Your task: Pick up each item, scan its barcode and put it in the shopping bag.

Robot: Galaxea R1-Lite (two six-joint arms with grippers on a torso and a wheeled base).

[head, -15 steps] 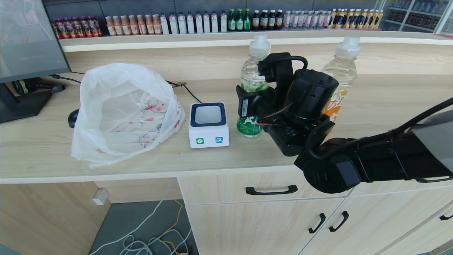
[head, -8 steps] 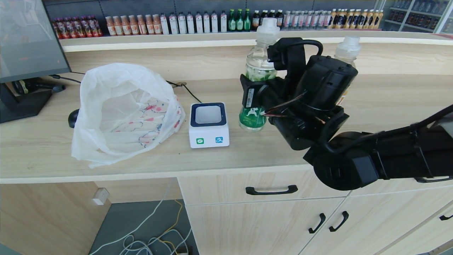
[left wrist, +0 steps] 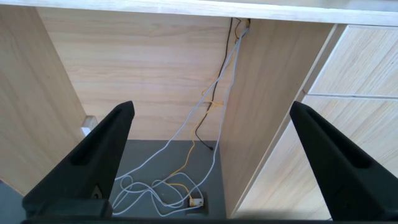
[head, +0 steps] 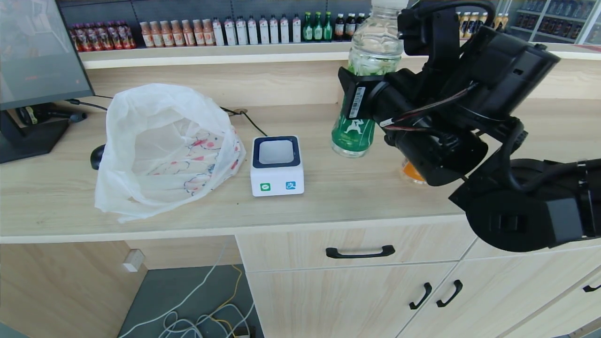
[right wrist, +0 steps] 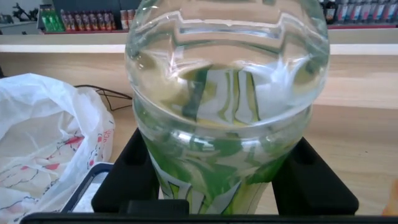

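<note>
Bright even light, soft shadows on counter (head: pixel 352 197), bottle (right wrist: pixel 224 93) glints (rt wrist)

My work surface is a long pale wooden counter (head: pixel 328 202) with a raised ledge (head: pixel 211 56) along its back edge. On its left half sits the white plastic shopping bag (head: pixel 164 150), slumped with its mouth open towards me. Just beside the bag, on its right, stands the small white scanner box (head: pixel 277 165), its dark-framed window facing up. Well to the right of that I can make out the orange base of a bottle (head: pixel 411 172) resting on the wood, the rest hidden. A black monitor stand (head: pixel 28 138) occupies the far left corner, a small black rounded object (head: pixel 96 156) lies against the bag's left side, and a dark cable (head: pixel 246 118) trails across the wood behind the scanner box.
</note>
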